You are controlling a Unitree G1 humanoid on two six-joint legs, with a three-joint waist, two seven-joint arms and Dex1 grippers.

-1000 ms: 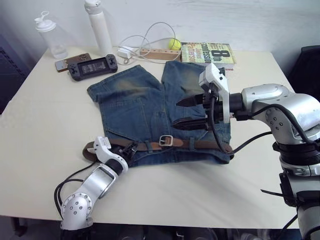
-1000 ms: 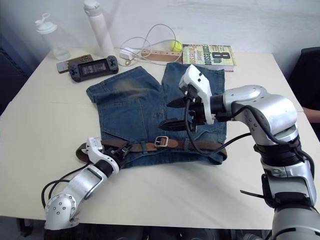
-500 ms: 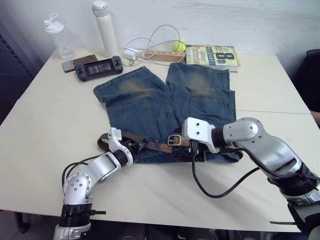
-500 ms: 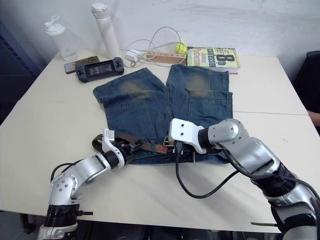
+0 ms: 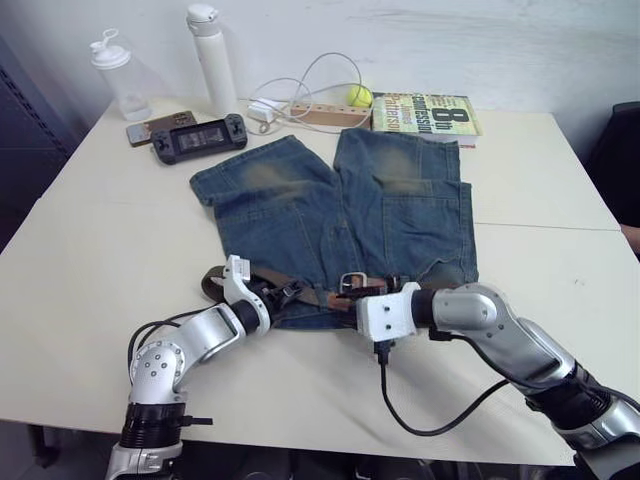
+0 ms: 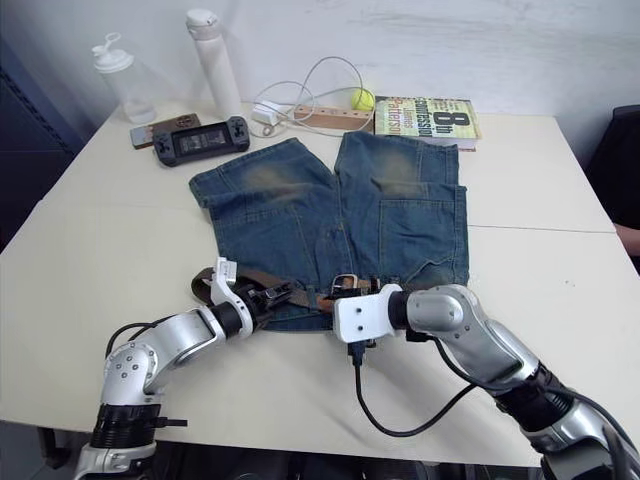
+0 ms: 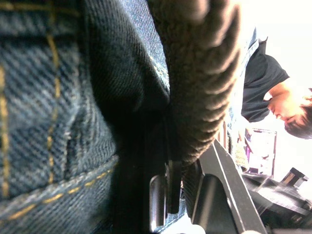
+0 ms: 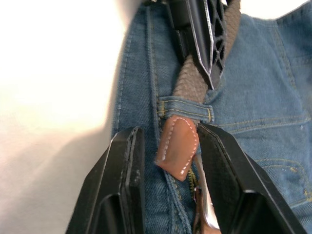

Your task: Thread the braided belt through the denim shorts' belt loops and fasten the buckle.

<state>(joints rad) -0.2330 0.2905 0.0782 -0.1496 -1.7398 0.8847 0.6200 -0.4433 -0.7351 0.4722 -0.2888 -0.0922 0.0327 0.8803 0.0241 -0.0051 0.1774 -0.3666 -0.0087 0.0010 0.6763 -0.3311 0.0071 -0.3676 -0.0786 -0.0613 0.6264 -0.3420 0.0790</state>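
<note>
Dropping from above the shorts (image 5: pixel 340 200) within the last second, the right gripper (image 8: pixel 165 165) now brackets the belt (image 8: pixel 178 148) tip past a loop (image 8: pixel 185 106), fingers apart. Left gripper (image 5: pixel 268 297) pinches the belt beside that loop. Pull-through seems next.

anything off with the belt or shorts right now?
Nothing damaged or spilled. The belt tip has only just poked out of a belt loop, sitting between the open right gripper fingers, ungrasped. The buckle is unfastened on the denim shorts.
</note>
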